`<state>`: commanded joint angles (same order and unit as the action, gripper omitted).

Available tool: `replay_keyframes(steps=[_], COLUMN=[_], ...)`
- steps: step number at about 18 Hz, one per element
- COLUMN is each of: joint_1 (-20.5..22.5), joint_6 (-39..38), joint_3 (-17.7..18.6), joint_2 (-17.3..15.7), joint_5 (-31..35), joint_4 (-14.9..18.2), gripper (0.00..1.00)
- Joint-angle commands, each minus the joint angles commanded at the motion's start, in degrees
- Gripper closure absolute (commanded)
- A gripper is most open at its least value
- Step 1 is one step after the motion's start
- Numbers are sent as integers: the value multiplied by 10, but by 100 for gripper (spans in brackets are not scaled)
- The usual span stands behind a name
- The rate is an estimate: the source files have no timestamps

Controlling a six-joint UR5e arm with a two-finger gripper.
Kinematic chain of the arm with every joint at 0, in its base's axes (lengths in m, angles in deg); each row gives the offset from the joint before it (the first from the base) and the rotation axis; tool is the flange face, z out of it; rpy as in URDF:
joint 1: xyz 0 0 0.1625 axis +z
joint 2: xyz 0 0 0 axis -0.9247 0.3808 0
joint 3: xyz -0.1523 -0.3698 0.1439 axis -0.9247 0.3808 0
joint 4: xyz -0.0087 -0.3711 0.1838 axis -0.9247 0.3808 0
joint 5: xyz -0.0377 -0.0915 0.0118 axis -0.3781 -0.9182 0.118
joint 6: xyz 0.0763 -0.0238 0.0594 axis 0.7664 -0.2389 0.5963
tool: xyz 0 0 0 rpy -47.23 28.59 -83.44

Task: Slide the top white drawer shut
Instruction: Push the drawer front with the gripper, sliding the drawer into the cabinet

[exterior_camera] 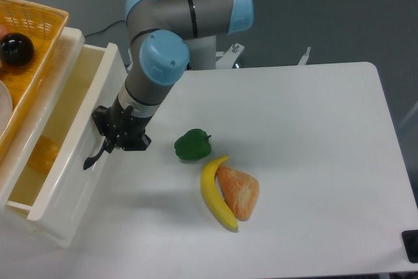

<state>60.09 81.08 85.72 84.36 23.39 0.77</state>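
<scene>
Drawer: top white drawer [65,161] at desk's left edge, partly open, yellow item [44,155] inside.
Handle: none visible on drawer front.
End effector: end effector [112,136] against drawer front; pressed together.
Desk: white desk [313,161] carrying green pepper [192,145], banana [215,194], bread [239,191].
Basket: yellow basket [39,24] above, black ball [16,49] inside.

Bright, even overhead light, soft shadows, sharp focus throughout.

arm: reaches down-left from top of frame, elbow folded | wrist: angled down-left | gripper [112,136]: black, low at left, fingers closed
</scene>
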Motion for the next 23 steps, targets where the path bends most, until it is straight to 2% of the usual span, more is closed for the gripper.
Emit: replay_keyframes(steps=[23], joint_1=[-33], joint_6=[-6], joint_3=[-3], joint_2=[3], joint_5=[-1], joint_4=[-3], gripper=[97])
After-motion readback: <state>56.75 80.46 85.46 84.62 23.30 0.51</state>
